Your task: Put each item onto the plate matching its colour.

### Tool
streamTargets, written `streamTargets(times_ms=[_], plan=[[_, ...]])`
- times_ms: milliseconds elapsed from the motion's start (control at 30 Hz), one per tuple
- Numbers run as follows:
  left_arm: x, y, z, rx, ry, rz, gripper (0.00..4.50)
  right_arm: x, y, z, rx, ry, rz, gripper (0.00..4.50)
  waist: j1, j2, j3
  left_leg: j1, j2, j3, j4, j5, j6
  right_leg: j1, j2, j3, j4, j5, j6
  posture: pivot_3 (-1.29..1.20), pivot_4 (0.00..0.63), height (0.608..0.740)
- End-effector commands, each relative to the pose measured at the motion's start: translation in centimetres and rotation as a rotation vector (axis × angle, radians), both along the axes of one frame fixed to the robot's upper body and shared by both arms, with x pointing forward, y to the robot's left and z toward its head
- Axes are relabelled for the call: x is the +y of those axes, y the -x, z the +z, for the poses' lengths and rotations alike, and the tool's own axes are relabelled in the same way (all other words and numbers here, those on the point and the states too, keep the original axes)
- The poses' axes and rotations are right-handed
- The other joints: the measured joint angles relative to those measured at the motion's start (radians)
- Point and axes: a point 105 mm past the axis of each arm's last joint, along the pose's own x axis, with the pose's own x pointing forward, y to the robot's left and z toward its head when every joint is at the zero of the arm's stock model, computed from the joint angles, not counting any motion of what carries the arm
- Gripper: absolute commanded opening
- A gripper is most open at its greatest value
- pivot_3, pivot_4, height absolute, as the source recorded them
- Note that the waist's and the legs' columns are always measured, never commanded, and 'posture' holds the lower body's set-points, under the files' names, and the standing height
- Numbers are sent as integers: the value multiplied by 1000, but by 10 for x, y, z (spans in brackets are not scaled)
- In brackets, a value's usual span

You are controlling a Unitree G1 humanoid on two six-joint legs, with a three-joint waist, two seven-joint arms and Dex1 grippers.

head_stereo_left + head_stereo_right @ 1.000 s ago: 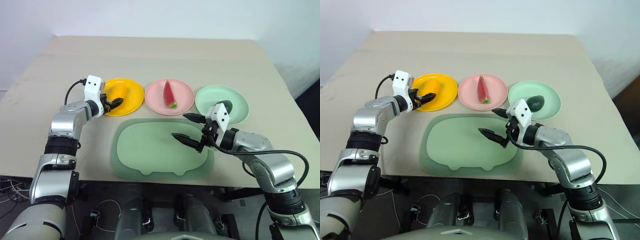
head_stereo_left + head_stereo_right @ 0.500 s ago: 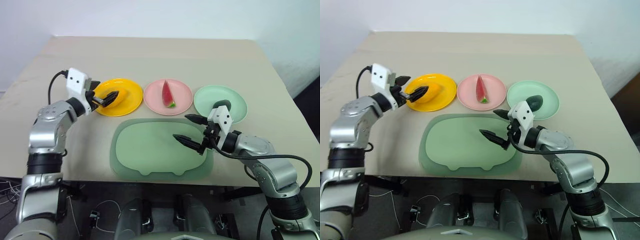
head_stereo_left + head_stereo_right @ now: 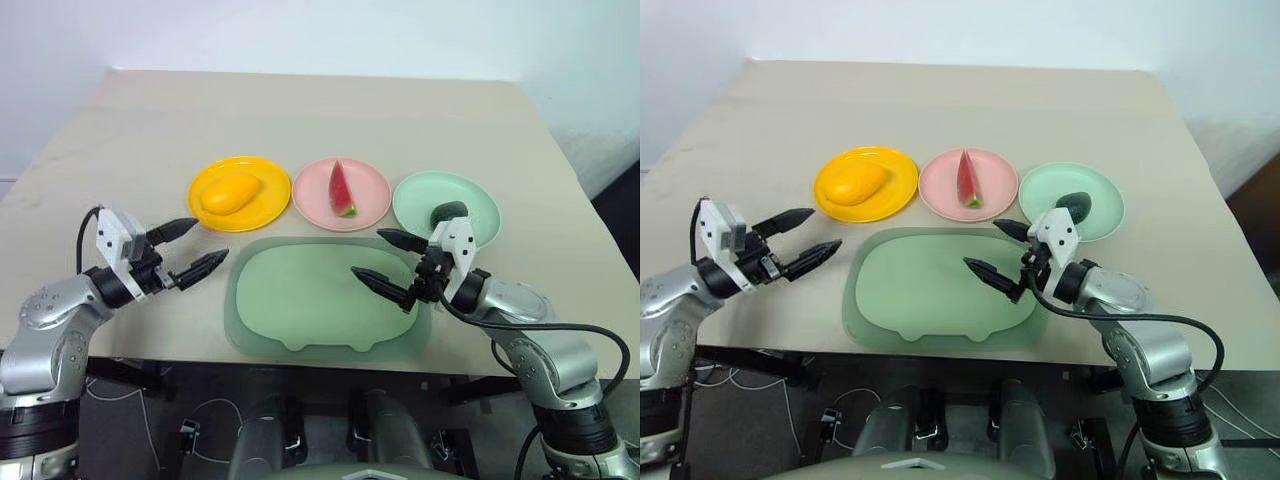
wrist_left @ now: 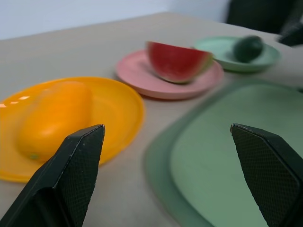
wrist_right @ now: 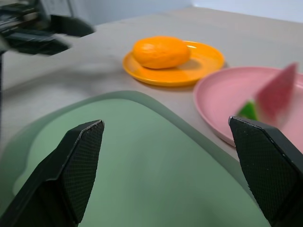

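Note:
The yellow mango (image 3: pixel 229 193) lies on the yellow plate (image 3: pixel 270 190). On the pink plate (image 3: pixel 370 195) stands the red watermelon wedge (image 3: pixel 341 188), and the dark avocado (image 3: pixel 448 212) rests on the pale green plate (image 3: pixel 420 195). My left gripper (image 3: pixel 212 240) is open and empty above the table, nearer than the yellow plate and to its left, apart from it. Over the right part of the large green tray (image 3: pixel 300 300), my right gripper (image 3: pixel 365 252) is open with nothing in it. The left wrist view looks past the open fingers at the mango (image 4: pixel 54 113) and wedge (image 4: pixel 177 61).
The large green tray lies empty at the near middle of the beige table (image 3: pixel 300 110), close to the front edge. The three plates stand in a row just behind it. A white wall rises behind the table.
My left gripper has drawn back from the mango on the yellow plate toward the table's near left side, empty. The mango stays on the plate. The right arm has kept still.

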Motion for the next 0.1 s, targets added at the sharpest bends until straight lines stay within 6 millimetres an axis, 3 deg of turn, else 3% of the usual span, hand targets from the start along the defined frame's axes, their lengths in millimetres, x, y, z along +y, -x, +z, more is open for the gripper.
streamTargets(times_ms=[33, 100], plan=[[-4, 7, 4, -67, -44, -42, 4468, -7, 1, 14, -61, -16, -22, 4500, 0, 0, 0, 0, 0, 0, 0, 0, 0, 0, 0, 0, 0, 0, 0, 0, 150, 696], [-1, 6, 1, -71, -42, -37, 4468, -11, 0, 16, -66, -13, -31, 4500, 0, 0, 0, 0, 0, 0, -1, 1, -1, -1, 0, 0, 0, 0, 0, 0, 150, 696]])
